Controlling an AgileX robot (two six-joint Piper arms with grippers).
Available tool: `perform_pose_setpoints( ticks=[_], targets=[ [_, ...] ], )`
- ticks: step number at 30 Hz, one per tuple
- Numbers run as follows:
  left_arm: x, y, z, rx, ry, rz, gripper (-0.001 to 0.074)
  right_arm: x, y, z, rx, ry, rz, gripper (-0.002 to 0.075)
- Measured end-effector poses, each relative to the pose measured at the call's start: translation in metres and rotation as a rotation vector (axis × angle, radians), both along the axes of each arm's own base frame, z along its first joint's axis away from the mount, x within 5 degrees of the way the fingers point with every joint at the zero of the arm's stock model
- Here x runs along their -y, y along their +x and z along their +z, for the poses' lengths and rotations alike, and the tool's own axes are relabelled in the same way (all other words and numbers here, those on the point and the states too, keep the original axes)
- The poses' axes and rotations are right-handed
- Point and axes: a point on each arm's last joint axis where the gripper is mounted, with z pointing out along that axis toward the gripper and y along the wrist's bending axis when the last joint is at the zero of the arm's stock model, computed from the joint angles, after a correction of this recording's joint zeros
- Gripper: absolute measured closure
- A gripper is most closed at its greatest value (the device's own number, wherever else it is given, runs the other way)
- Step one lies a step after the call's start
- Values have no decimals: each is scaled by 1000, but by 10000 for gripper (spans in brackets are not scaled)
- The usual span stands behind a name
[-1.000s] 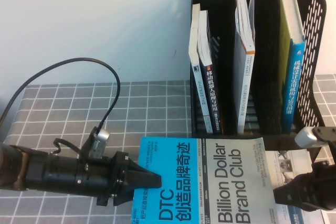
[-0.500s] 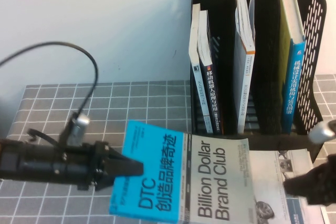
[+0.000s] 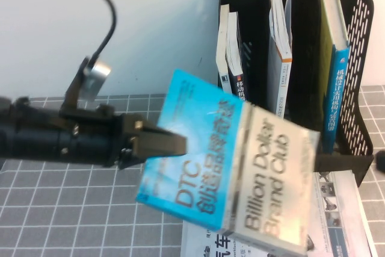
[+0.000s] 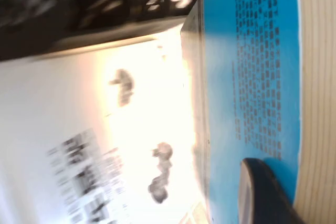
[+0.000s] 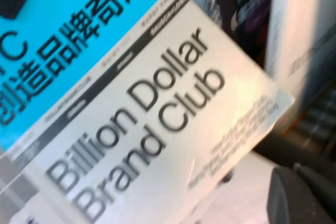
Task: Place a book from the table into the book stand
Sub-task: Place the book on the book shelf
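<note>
My left gripper (image 3: 174, 144) is shut on the blue edge of the book (image 3: 228, 173), a thick paperback, half blue with "DTC", half grey with "Billion Dollar Brand Club". It holds the book tilted in the air above the table (image 3: 78, 203), in front of the black book stand (image 3: 363, 58) and below its top. In the left wrist view one dark finger (image 4: 260, 192) presses on the blue cover (image 4: 252, 51). My right gripper (image 3: 380, 161) shows only as a dark tip at the right edge, apart from the book. The right wrist view shows the cover (image 5: 157, 108) and the gripper (image 5: 299, 198).
A white book picturing car chassis (image 3: 337, 209) lies on the table under the lifted book. Several books stand upright in the stand: two at the left (image 3: 231, 70), one in the middle (image 3: 280, 70), a blue-spined one at the right (image 3: 338, 76). A white wall is behind.
My left gripper has lifted the book off the white book, up, tilting it. My right gripper has risen at the right edge.
</note>
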Motion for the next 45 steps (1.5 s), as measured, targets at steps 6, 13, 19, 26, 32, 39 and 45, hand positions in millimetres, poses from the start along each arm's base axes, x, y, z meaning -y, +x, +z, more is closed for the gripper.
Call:
perform_pose_setpoints(
  ticks=[6, 13, 19, 26, 32, 39, 45],
  targets=[
    [30, -12, 44, 87, -14, -44, 552, 13, -25, 27, 185, -14, -151, 729],
    [56, -7, 91, 202, -67, 54, 552, 25, -40, 39, 299, -60, -265, 729],
    [64, 10, 141, 361, -131, 179, 552, 30, -40, 34, 247, -96, -316, 729],
    [58, 17, 191, 498, -25, 257, 552, 34, -43, 22, 138, -177, -318, 729],
    [54, 17, 211, 526, 47, 270, 552, 36, -49, 11, 6, -227, -323, 729],
    [51, 19, 211, 504, 90, 304, 552, 36, -56, 2, -114, -255, -290, 729],
    [52, 28, 206, 476, 92, 342, 552, 35, -59, -1, -159, -263, -273, 729]
  ],
)
